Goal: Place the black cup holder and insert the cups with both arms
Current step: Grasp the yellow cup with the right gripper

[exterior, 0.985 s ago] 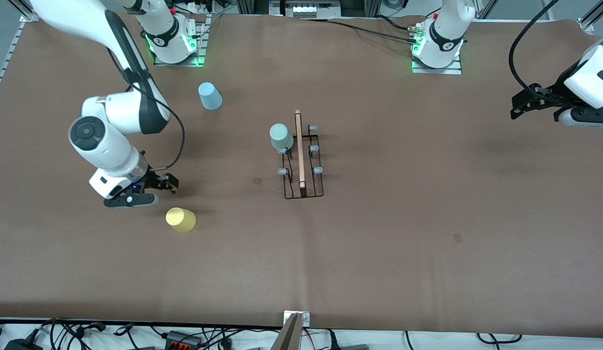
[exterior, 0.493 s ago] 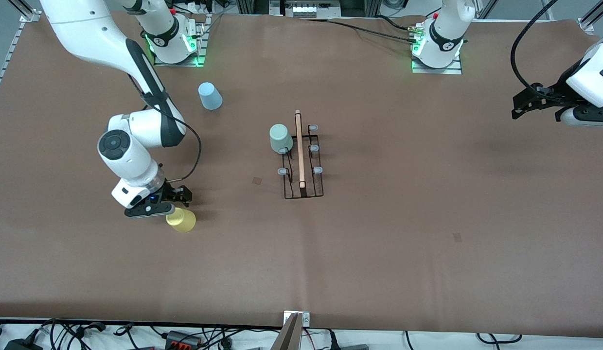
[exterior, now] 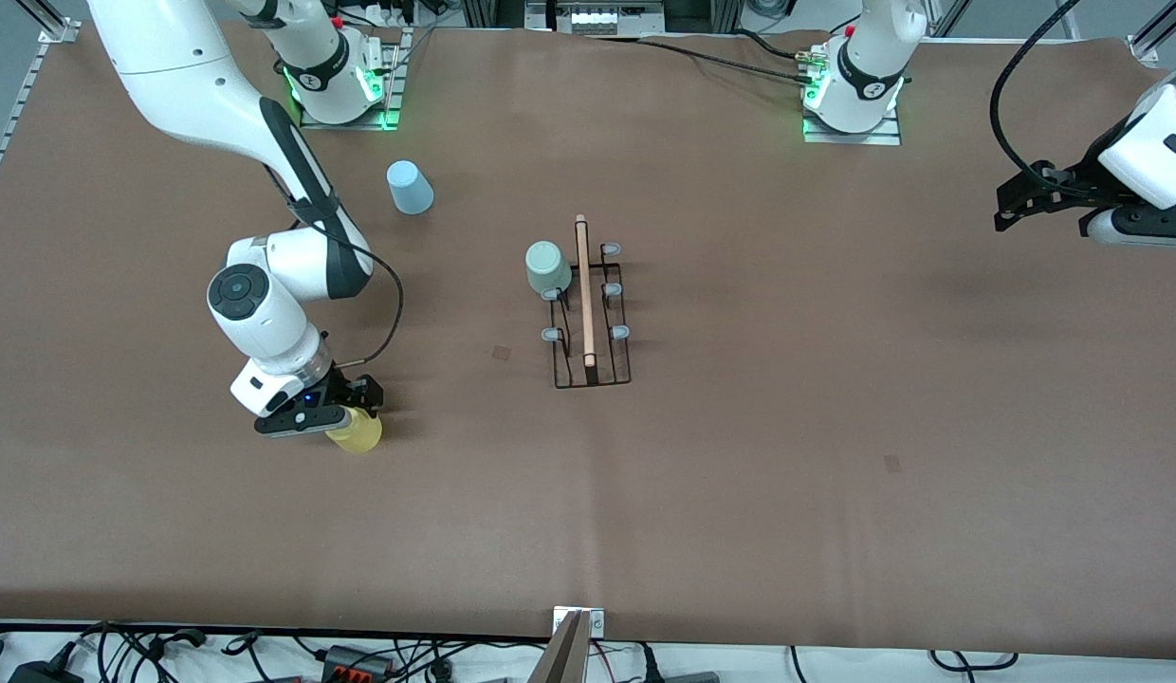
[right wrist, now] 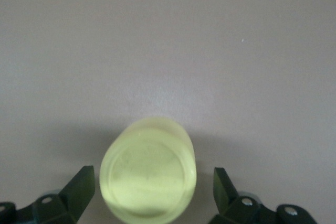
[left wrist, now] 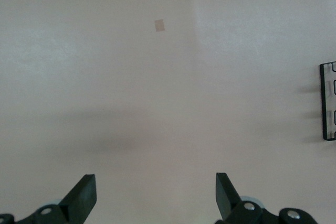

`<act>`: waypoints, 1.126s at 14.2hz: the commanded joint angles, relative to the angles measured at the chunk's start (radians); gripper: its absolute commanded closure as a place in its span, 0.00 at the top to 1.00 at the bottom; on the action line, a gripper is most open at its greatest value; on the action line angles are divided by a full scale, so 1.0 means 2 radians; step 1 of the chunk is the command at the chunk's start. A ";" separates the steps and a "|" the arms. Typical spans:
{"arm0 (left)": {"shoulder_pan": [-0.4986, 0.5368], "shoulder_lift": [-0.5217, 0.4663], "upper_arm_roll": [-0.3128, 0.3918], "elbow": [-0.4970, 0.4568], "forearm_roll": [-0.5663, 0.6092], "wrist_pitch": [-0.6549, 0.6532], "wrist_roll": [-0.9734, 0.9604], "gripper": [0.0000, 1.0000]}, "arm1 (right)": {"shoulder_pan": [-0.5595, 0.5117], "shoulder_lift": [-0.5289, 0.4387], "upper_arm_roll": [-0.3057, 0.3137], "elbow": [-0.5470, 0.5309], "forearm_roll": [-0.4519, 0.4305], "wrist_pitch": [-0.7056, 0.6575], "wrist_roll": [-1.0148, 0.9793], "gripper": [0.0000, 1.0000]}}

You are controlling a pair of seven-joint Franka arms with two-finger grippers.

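The black cup holder (exterior: pixel 592 323) stands mid-table, its wooden rod on top. The mint green cup (exterior: pixel 547 268) sits upside down on a prong of its half nearer the right arm's end. The light blue cup (exterior: pixel 410 187) stands upside down on the table near the right arm's base. The yellow cup (exterior: pixel 358 432) stands upside down, nearer the front camera. My right gripper (exterior: pixel 334 410) is open just over the yellow cup (right wrist: pixel 148 168), a finger on each side, not touching. My left gripper (exterior: pixel 1015 204) is open and empty at the left arm's end; its arm waits. The holder's corner (left wrist: pixel 328 101) shows in the left wrist view.
Brown mat (exterior: pixel 835 427) covers the table. Two small tape marks (exterior: pixel 501 352) lie on it, one near the holder, one (exterior: pixel 892 463) toward the left arm's end. Cables run along the table's front edge.
My right gripper has moved toward the holder's side and come down over the yellow cup, which now sits between its open fingers. The left arm has barely moved.
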 commanded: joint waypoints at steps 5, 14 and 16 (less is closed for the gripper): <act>-0.001 0.011 0.001 0.022 0.005 -0.020 -0.024 1.00 | -0.001 0.024 -0.002 0.016 0.007 0.028 -0.013 0.90; -0.003 0.018 0.001 0.023 0.006 -0.051 -0.028 1.00 | 0.058 -0.088 0.003 0.052 0.075 -0.161 0.061 0.15; -0.003 0.019 0.001 0.028 0.009 -0.051 -0.027 1.00 | 0.091 -0.095 0.004 0.107 0.069 -0.225 0.170 0.15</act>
